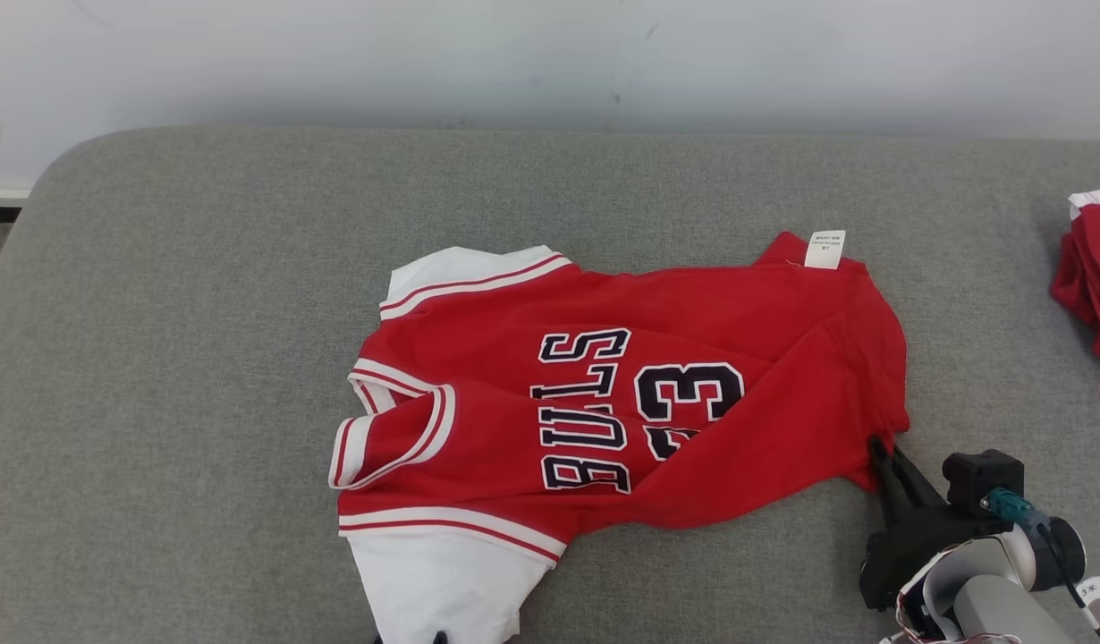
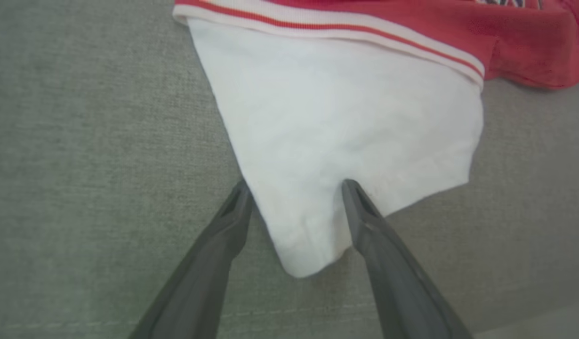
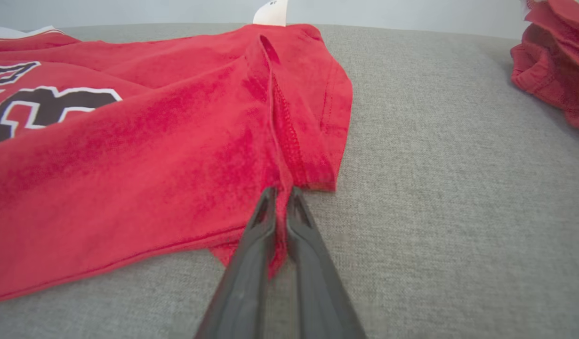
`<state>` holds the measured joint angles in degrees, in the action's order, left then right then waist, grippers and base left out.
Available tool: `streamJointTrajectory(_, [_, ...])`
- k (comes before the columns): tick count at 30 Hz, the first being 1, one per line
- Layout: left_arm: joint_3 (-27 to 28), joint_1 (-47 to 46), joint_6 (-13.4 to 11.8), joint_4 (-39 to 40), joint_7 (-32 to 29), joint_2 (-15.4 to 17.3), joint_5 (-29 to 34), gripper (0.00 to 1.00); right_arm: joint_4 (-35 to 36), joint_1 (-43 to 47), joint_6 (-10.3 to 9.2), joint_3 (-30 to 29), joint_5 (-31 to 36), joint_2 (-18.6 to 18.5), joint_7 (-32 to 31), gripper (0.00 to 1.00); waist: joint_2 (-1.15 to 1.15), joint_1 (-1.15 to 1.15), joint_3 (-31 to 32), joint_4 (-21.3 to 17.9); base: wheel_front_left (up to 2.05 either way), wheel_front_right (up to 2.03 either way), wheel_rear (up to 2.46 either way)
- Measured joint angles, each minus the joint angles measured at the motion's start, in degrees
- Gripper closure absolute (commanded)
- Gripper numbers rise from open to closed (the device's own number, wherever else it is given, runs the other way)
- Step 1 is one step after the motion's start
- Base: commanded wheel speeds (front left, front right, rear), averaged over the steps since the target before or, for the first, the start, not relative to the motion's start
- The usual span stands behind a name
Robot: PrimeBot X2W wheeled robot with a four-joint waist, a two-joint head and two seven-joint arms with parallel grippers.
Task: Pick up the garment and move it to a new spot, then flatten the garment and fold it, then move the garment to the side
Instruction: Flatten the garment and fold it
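Note:
A red jersey (image 1: 604,402) with white sleeves and dark "BULLS 23" lettering lies crumpled on the grey cushioned surface (image 1: 201,313), collar to the left. My right gripper (image 1: 877,447) is shut on the jersey's red hem corner (image 3: 289,155) at its lower right; the wrist view shows the cloth pinched between the closed fingers (image 3: 281,191). My left gripper (image 2: 295,184) is open, its two fingers straddling the tip of the near white sleeve (image 2: 341,117). In the head view just the tips of the left gripper (image 1: 409,638) peek in at the bottom edge.
A second red garment (image 1: 1091,277) is bunched at the right edge of the surface, also in the right wrist view (image 3: 553,56). A white care label (image 1: 825,249) sticks out at the jersey's far edge. A pale wall (image 1: 550,54) runs behind. Bare grey surface lies left of the jersey.

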<state>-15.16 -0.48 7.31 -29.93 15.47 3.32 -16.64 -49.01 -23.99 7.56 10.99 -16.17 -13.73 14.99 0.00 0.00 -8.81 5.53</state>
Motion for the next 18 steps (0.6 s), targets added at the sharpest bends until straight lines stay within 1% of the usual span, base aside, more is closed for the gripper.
streamJointTrajectory(1, [-0.3, -0.2, 0.0, 0.2, 0.0, 0.0, -1.3, 1.0, -0.1, -0.1, 0.0, 0.2, -0.5, 0.0, 0.0, 1.0, 0.0, 0.0, -0.1, 0.0, 0.0, 0.0, 0.0])
streamJointTrajectory(5, [-1.5, -0.5, 0.2, 2.2, -0.4, -0.4, -4.4, 1.0, 2.0, 0.9, -0.01, 0.8, -2.1, 0.1, 0.0, 1.0, 0.01, 0.0, 0.4, -0.1, 0.0, 0.0, 0.0])
streamJointTrajectory(10, [-0.1, 0.1, 0.2, 8.1, -0.3, -0.5, -7.8, 1.0, 8.6, 5.6, -0.01, 1.6, -4.9, 0.1, 0.0, 1.0, 0.01, 0.0, 1.6, -0.4, 0.0, 0.0, 0.0])
streamJointTrajectory(14, [1.4, 0.1, 0.2, 13.1, -0.4, -0.4, -8.1, 1.0, 15.0, 7.6, -0.01, 4.1, -6.3, -0.4, 0.0, 1.0, 0.0, 0.0, 2.3, -1.3, 0.0, 0.0, 0.0])
streamJointTrajectory(18, [3.0, -3.2, 0.2, 16.7, -0.3, 1.1, -8.1, 1.0, 20.6, 7.3, -0.01, 6.7, -8.4, -1.1, 0.0, 1.0, 0.01, 0.0, 2.7, -2.4, 0.0, 0.0, 0.0])
